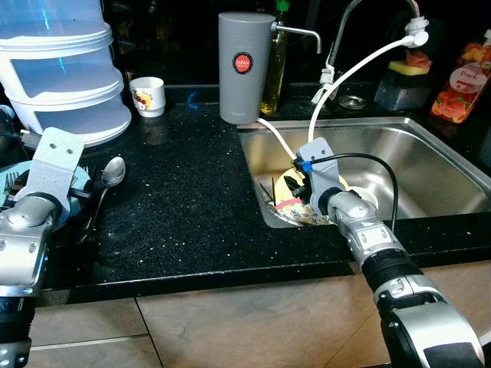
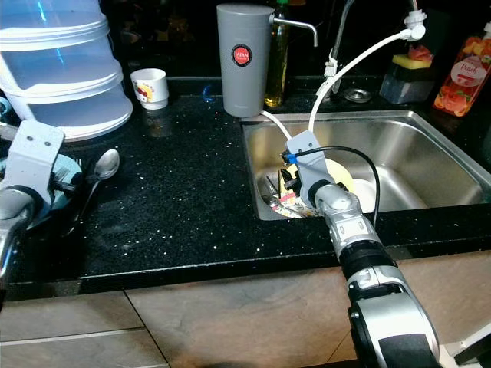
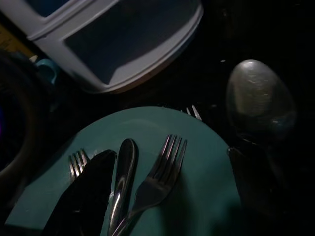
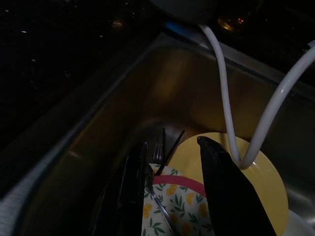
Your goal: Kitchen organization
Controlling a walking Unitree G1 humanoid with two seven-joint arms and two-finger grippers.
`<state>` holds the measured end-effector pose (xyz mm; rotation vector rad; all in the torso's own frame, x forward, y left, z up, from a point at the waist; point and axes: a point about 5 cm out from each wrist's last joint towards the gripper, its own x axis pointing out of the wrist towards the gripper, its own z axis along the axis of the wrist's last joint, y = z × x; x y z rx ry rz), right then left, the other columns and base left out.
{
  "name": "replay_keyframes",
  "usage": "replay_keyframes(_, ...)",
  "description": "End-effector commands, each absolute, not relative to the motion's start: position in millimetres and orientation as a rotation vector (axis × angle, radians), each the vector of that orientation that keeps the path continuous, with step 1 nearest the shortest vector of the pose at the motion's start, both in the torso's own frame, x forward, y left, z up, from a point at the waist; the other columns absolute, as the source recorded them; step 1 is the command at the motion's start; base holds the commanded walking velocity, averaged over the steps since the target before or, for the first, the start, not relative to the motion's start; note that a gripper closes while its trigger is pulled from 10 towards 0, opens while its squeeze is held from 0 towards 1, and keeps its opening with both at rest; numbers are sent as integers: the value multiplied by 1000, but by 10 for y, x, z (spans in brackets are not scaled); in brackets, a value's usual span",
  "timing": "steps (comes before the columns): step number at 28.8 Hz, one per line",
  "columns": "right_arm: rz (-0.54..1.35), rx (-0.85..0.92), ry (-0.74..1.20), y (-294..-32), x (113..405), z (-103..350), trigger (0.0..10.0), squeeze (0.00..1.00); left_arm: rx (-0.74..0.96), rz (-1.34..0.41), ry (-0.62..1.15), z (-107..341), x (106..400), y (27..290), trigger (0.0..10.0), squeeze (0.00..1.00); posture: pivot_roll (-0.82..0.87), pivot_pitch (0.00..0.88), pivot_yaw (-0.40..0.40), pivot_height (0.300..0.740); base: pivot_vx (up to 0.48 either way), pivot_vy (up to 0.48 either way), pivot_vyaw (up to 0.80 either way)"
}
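Reaching into the sink [image 1: 430,134], right gripper [image 4: 167,196] over yellow plate [image 4: 256,182].

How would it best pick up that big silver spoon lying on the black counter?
Probably by the slim handle of the big silver spoon, coming straight down from above with the left tool fingers astride it. It lies flat on the black speckled counter, and the broad rounded bowl gives little to pinch.

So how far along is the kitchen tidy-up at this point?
Early to midway, by the look of it. Some forks already lie on the teal plate on the counter, where the left gripper hovers, open. The right gripper, open, reaches into the sink over the yellow plate and floral plate, holding nothing. The sink dishes and the spoon on the counter remain.
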<state>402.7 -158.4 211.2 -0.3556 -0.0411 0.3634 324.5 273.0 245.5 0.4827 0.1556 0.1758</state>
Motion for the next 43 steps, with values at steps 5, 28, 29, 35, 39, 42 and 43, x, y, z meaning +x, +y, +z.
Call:
replay_keyframes(5, 360, -353, -55, -1607, 4037, 2159, 10000, 0, 508, 121, 172, 2419, 3270, 2564, 10000, 0, 102, 98, 4, 740, 0, 0, 0)
replay_keyframes(28, 348, -373, -56, -1678, 4035, 2182, 10000, 0, 345, -100, 105, 2397, 3461, 1898, 10000, 0, 86, 80, 7, 740, 0, 0, 0)
replay_keyframes(29, 347, -374, -56, -1681, 4035, 2184, 10000, 0, 341, -110, 96, 2412, 3477, 1852, 10000, 0, 86, 80, 7, 740, 0, 0, 0)
replay_keyframes(35, 343, -373, -59, -1694, 4033, 2197, 10000, 0, 335, -119, 55, 2523, 3542, 1709, 10000, 0, 84, 81, 8, 740, 0, 0, 0)
replay_keyframes(39, 343, -372, -59, -1696, 4031, 2192, 10000, 0, 394, -64, 63, 2530, 3555, 1796, 10000, 0, 82, 82, 15, 740, 0, 0, 0)
replay_keyframes(42, 344, -372, -58, -1696, 4030, 2189, 10000, 0, 422, -9, 62, 2553, 3556, 1879, 10000, 0, 82, 84, 14, 740, 0, 0, 0)
replay_keyframes(43, 344, -371, -58, -1695, 4029, 2189, 10000, 0, 427, 32, 46, 2586, 3554, 1933, 10000, 0, 82, 84, 14, 740, 0, 0, 0)
